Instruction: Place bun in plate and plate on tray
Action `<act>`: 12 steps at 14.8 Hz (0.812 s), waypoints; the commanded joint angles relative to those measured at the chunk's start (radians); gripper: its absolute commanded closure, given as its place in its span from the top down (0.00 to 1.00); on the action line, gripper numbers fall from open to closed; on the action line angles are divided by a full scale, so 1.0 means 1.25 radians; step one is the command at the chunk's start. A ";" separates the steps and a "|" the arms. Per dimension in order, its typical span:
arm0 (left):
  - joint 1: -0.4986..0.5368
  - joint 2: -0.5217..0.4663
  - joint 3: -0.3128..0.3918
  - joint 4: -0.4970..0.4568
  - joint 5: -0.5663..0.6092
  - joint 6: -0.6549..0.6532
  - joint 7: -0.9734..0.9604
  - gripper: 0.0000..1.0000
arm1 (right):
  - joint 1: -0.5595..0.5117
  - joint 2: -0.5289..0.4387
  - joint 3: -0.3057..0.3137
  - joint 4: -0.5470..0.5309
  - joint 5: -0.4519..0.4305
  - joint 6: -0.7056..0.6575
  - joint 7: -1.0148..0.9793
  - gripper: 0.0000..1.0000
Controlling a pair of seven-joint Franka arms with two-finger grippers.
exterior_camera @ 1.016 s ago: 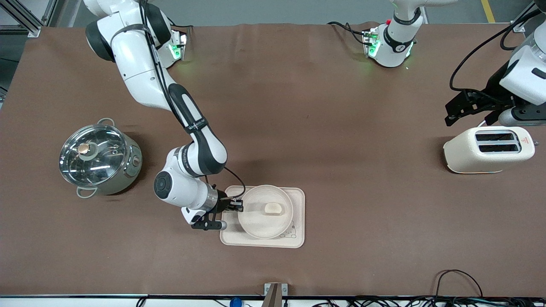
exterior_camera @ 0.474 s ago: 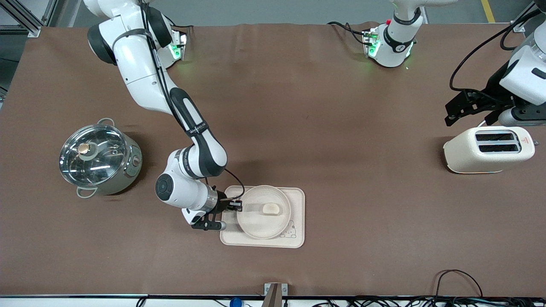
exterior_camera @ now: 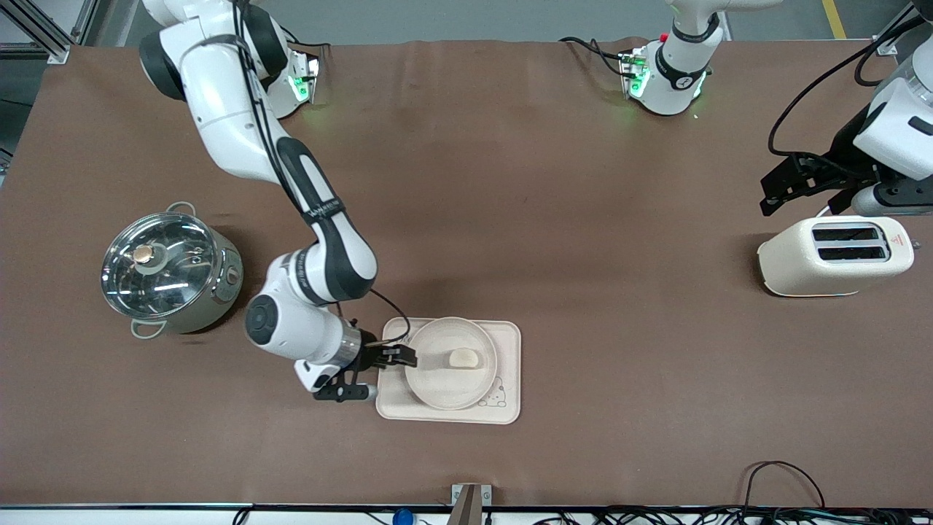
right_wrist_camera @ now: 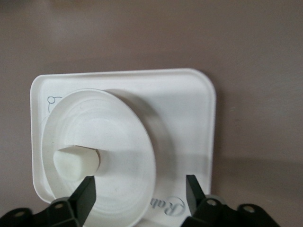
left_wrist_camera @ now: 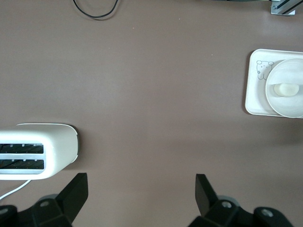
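Bun [exterior_camera: 463, 358] sits in the plate [exterior_camera: 437, 383] on the tray [exterior_camera: 508, 405]. Right gripper [exterior_camera: 399, 356] hovers beside the plate's rim, fingers spread, holding nothing. Left gripper [left_wrist_camera: 141, 191] waits above the toaster [exterior_camera: 809, 266], fingers wide apart.

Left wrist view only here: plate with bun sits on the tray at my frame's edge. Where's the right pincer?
Observer: The right pincer is at the plate's rim, over the tray's end toward the right arm.
Operator: Gripping the plate?
Observer: No; right wrist view shows its fingers spread, not clamping.
Operator: My left pincer waits open by the toaster. Anything near the right arm?
Observer: A lidded steel pot, apart from the tray.
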 commanded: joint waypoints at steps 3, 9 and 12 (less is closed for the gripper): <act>0.002 0.003 0.001 0.013 -0.011 -0.010 0.013 1.00 | -0.017 -0.177 -0.074 -0.037 -0.148 -0.183 -0.019 1.00; 0.002 0.003 0.001 0.011 -0.011 -0.010 0.013 1.00 | -0.091 -0.407 -0.125 -0.134 -0.229 -0.410 -0.115 1.00; 0.002 0.003 0.001 0.013 -0.011 -0.010 0.013 1.00 | -0.097 -0.546 -0.130 -0.233 -0.358 -0.435 -0.113 1.00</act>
